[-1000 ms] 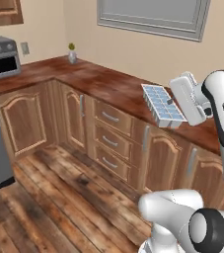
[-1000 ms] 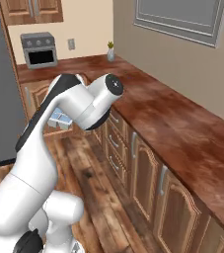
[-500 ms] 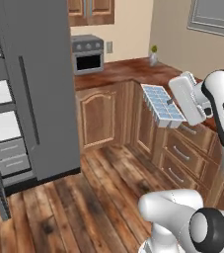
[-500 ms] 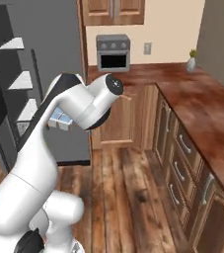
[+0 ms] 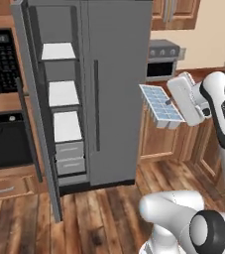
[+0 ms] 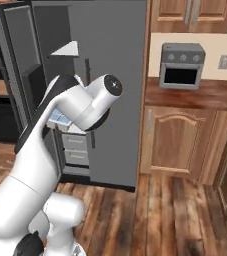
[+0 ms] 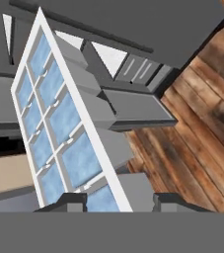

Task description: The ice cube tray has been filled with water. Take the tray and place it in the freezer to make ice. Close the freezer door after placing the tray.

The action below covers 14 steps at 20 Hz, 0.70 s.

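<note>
The ice cube tray [image 5: 159, 105] hangs in the air right of the freezer, tilted, with my gripper [image 5: 170, 103] shut on its long side. In the hand view the ice cube tray [image 7: 66, 123] runs up and left from my gripper [image 7: 118, 202], and pale blue water [image 7: 79, 158] shows in its cells. The freezer [image 5: 59, 94] stands open, with white shelves and grey drawers. The freezer door [image 5: 37, 114] is swung out to the left. In the right base view my arm covers most of the ice cube tray [image 6: 60, 118].
A black wall oven [image 5: 0, 99] stands left of the fridge. The plain grey fridge door [image 5: 116, 89] is closed. A toaster oven [image 6: 181, 64] sits on the wooden counter to the right, above the cabinets [image 6: 177, 140]. Wood floor [image 5: 99, 213] lies before the fridge.
Both base views have swung from the counter and drawers round to the open fridge, so the base has turned. The tray stays in my gripper at the same place relative to the arm.
</note>
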### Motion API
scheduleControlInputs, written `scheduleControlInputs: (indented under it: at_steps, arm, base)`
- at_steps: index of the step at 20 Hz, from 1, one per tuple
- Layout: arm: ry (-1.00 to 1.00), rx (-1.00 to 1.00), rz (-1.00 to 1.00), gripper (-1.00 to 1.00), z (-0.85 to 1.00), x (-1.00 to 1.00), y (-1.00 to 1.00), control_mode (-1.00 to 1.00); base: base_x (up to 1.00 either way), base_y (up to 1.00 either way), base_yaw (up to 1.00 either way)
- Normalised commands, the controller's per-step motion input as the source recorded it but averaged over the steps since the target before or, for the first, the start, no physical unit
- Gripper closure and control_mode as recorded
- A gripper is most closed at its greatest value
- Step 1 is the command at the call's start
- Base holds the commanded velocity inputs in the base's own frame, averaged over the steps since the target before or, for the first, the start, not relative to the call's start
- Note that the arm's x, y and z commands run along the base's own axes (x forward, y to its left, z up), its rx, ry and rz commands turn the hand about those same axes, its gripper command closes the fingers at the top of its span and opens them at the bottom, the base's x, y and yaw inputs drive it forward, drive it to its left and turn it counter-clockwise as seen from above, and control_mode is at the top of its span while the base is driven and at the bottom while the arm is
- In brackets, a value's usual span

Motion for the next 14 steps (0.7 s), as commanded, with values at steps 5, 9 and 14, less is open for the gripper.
scheduleControlInputs:
  at_steps: [5, 9, 14]
  arm:
    - [0.00, 0.00, 0.00, 1.00, 0.00, 0.00, 0.00, 1.00]
    - [0.00, 0.00, 0.00, 1.00, 0.00, 0.00, 0.00, 1.00]
    - [0.00, 0.00, 0.00, 1.00, 0.00, 0.00, 0.00, 1.00]
  base:
    - [0.74, 0.29, 0.37]
    - [0.62, 0.16, 0.33]
    - [0.62, 0.23, 0.30]
